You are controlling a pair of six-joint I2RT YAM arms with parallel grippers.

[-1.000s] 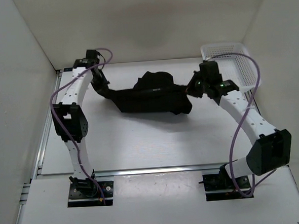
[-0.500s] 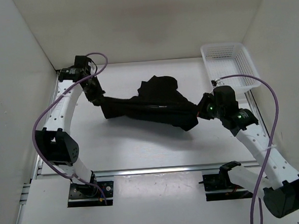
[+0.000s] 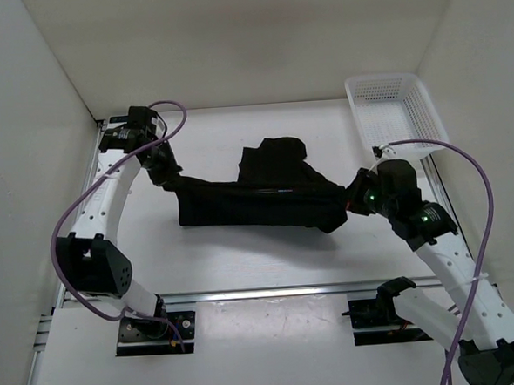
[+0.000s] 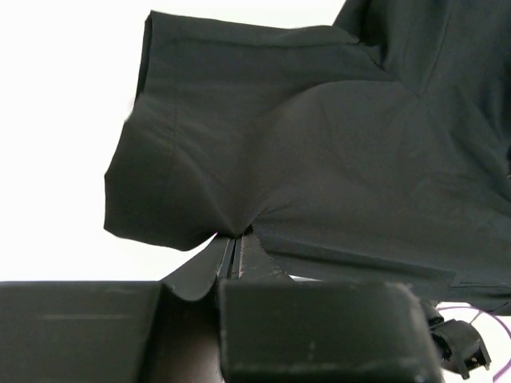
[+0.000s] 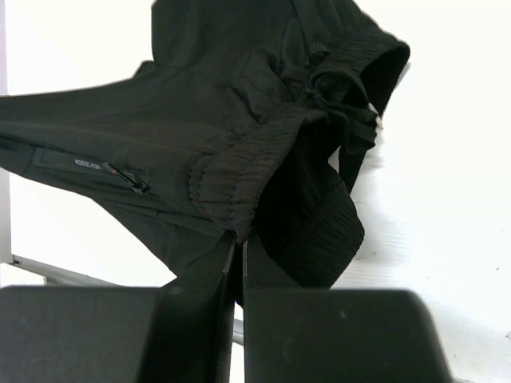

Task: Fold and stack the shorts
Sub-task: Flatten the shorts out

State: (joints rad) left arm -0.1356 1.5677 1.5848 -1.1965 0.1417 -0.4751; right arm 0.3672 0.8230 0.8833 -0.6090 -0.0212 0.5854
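Observation:
The black shorts (image 3: pixel 257 197) hang stretched between my two grippers above the middle of the white table. My left gripper (image 3: pixel 171 182) is shut on the shorts' left end, a leg hem (image 4: pixel 231 231). My right gripper (image 3: pixel 352 202) is shut on the right end, the ribbed waistband (image 5: pixel 239 215). A bunched part of the shorts (image 3: pixel 274 152) lies behind the stretched span. A small pale label (image 5: pixel 86 164) shows near a zip in the right wrist view.
A white mesh basket (image 3: pixel 395 114) stands at the table's back right corner, just behind my right arm. White walls close the left, back and right sides. A metal rail (image 3: pixel 263 292) runs along the table's near edge.
Both grippers have carried the shorts toward the near side; the right gripper came forward from beside the basket. The span now hangs nearly level and more spread.

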